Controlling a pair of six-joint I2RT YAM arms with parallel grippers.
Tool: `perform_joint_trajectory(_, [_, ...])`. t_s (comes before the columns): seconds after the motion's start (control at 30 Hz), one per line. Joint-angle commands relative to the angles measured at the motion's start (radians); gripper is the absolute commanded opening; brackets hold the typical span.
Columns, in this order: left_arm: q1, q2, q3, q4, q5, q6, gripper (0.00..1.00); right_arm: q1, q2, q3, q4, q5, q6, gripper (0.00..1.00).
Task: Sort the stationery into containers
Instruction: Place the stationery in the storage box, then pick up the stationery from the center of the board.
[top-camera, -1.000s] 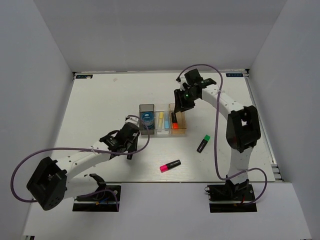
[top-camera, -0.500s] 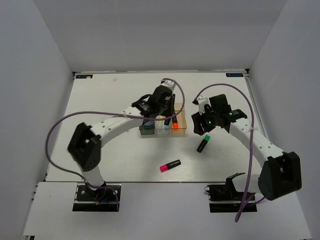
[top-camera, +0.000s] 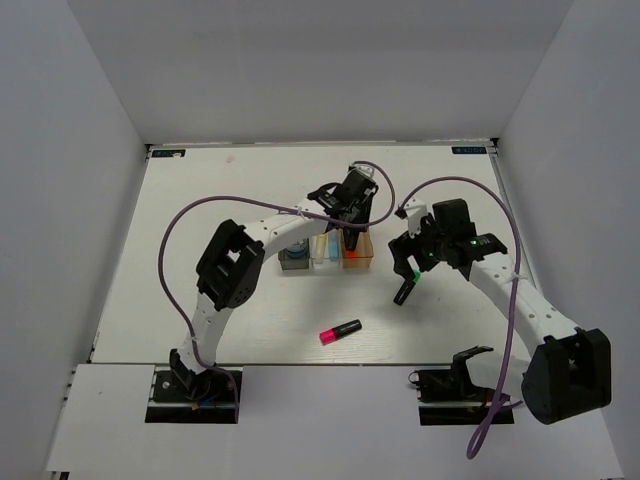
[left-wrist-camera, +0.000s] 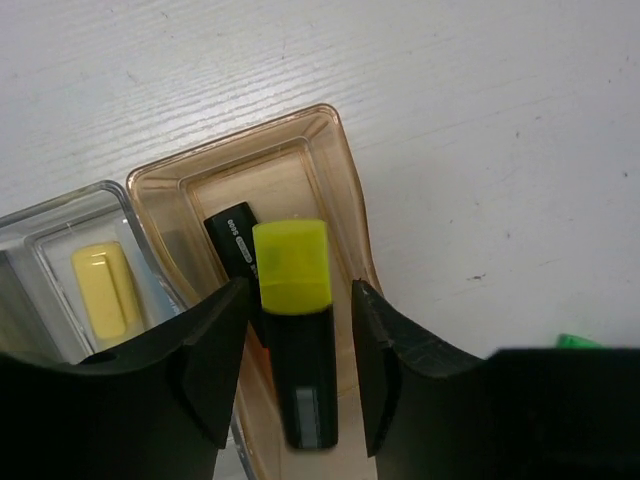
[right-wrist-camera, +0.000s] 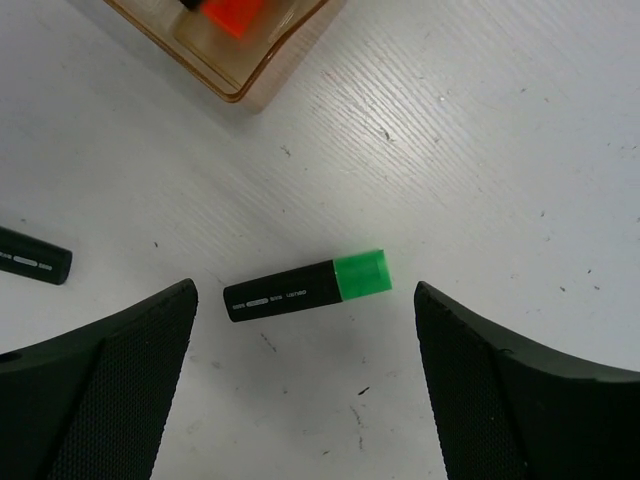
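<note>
Stationery lies loose on the table (top-camera: 200, 250): a pink-capped highlighter (top-camera: 340, 331) sits nearest the arm bases. Just beyond it a green-capped highlighter (right-wrist-camera: 307, 287) lies flat beneath the right gripper (right-wrist-camera: 303, 300), whose jaws stand wide apart on either side without touching it. Farther back, the left gripper (left-wrist-camera: 298, 300) is letting go of a yellow-capped highlighter (left-wrist-camera: 303, 380) (cap sticking out past the fingers) over the orange-tan bin (left-wrist-camera: 335, 170), where another black highlighter (left-wrist-camera: 232, 235) already lies.

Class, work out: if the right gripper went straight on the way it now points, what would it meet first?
Probably the green-capped highlighter lying on the table, between the open fingers of the right gripper.
</note>
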Motion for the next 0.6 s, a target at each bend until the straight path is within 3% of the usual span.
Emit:
perform_joint_trajectory(0.0, [0.000, -0.019, 0.040, -0.001, -0.004, -0.022, 0.59, -0.018, -0.012, -0.016, 0.046, 0.001, -0.071, 0.90])
perform_joint_trajectory(0.07, [0.001, -0.014, 0.056, 0.018, 0.008, -0.014, 0.77, -0.021, -0.028, -0.037, 0.068, -0.019, -0.095, 0.90])
perform_joint_trajectory(0.2, [0.000, -0.022, 0.100, -0.015, 0.022, -0.006, 0.84, -0.028, -0.063, -0.088, 0.091, -0.103, -0.235, 0.86])
perform_joint_trajectory(0.23, [-0.002, -0.049, 0.097, -0.015, 0.024, -0.003, 0.84, -0.030, -0.086, -0.100, 0.091, -0.205, -0.280, 0.84])
perform_joint_trajectory(0.3, [-0.006, -0.077, 0.071, -0.014, 0.027, 0.001, 0.67, -0.042, -0.133, -0.188, 0.095, -0.330, -0.564, 0.74])
perform_joint_trajectory(0.33, [-0.016, -0.145, 0.036, 0.000, 0.024, 0.018, 0.57, -0.050, -0.167, -0.256, 0.091, -0.397, -0.751, 0.74])
perform_joint_trajectory(0.37, [-0.020, -0.169, 0.016, 0.002, 0.019, 0.026, 0.28, -0.050, -0.172, -0.254, 0.019, -0.413, -0.855, 0.73])
perform_joint_trajectory(0.43, [-0.043, -0.286, -0.076, -0.020, 0.007, 0.058, 0.00, -0.065, -0.094, -0.208, -0.116, -0.444, -1.205, 0.67])
perform_joint_trajectory(0.47, [-0.060, -0.318, -0.136, -0.027, -0.002, 0.070, 0.00, -0.067, -0.031, -0.120, -0.271, -0.452, -1.262, 0.67])
perform_joint_trajectory(0.5, [-0.071, -0.391, -0.173, -0.035, 0.004, 0.101, 0.00, -0.071, 0.028, -0.091, -0.329, -0.452, -1.453, 0.64])
perform_joint_trajectory(0.57, [-0.113, -0.535, -0.327, -0.044, 0.015, 0.170, 0.03, -0.082, 0.101, 0.025, -0.517, -0.439, -1.567, 0.64])
